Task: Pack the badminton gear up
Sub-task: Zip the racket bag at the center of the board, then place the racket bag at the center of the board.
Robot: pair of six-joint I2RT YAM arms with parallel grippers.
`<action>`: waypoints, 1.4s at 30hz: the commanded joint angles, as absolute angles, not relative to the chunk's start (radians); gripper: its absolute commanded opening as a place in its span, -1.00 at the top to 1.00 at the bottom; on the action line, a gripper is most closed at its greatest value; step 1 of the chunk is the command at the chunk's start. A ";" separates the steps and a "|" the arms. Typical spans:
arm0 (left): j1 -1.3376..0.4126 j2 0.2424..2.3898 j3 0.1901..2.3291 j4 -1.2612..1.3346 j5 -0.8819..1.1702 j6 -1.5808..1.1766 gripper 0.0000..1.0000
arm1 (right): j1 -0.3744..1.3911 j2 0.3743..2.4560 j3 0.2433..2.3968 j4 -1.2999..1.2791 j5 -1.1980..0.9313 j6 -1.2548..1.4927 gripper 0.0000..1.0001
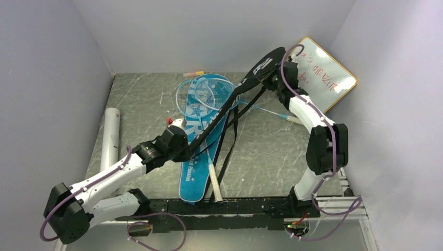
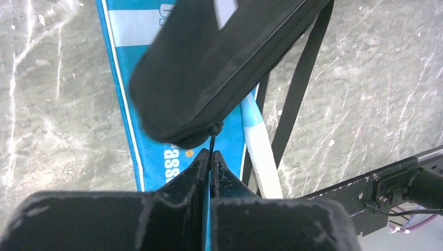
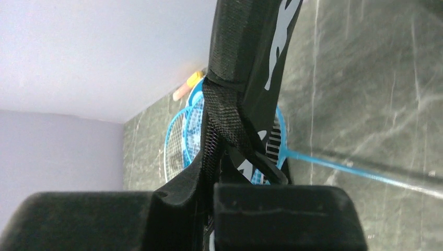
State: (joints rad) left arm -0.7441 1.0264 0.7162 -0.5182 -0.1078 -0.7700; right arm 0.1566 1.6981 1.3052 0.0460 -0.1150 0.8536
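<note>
Both arms hold the black bag [image 1: 251, 81] stretched in the air above the tabletop.
The left gripper [image 2: 210, 153] is pinched tight on the thin zip cord at the bag's narrow end. The right gripper [image 3: 213, 175] is clamped on its wide end, toward the far right corner. The blue bag [image 1: 192, 180] lies mid-tabletop under two light-blue rackets [image 1: 196, 99].
</note>
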 commanded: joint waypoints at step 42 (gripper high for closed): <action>-0.753 1.306 1.112 -0.370 -0.194 -0.190 0.67 | 0.284 1.551 1.479 0.235 -0.279 0.890 1.00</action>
State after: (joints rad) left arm -0.7494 1.2690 1.0351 -0.3271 -0.1211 -0.2405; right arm 0.2863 1.6199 1.4425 0.1204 -0.2886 0.8463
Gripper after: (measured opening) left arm 0.369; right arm 0.034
